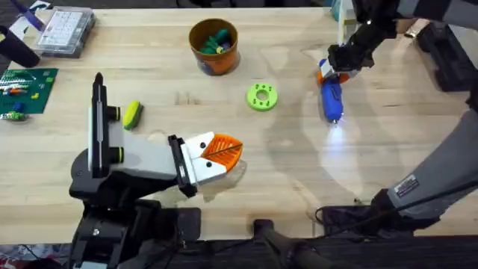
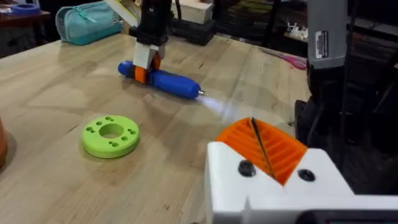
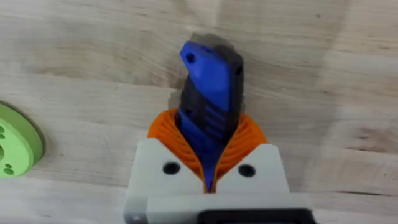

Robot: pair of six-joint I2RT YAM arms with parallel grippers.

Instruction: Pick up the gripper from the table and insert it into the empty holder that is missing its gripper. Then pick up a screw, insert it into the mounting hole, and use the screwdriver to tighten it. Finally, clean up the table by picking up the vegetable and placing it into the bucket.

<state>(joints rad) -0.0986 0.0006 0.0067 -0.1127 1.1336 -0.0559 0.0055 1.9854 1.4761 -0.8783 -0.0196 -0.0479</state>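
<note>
Screwdriver (image 3: 210, 93) sits clamped between the right gripper's (image 3: 208, 168) orange ribbed pads, the blue body still lying on the table (image 1: 299, 172) toward its far right side with the bit lit and pointing toward the near edge. The left gripper (image 2: 264, 152) hovers low over the wood, its orange pads pressed together on nothing. Judging by the holder (image 1: 142, 161), nothing looks seated, so no insertion seems done; whether a screw is in cannot be told. Picking up the screwdriver appears to be the step in hand. The vegetable (image 1: 132, 114) still lies just beside the holder, well apart from the bucket (image 1: 213, 46), so cleanup remains. A green disc (image 1: 261, 96) rests mid-table; a teal pouch (image 2: 87, 22) and clutter edge the light wooden bench.
</note>
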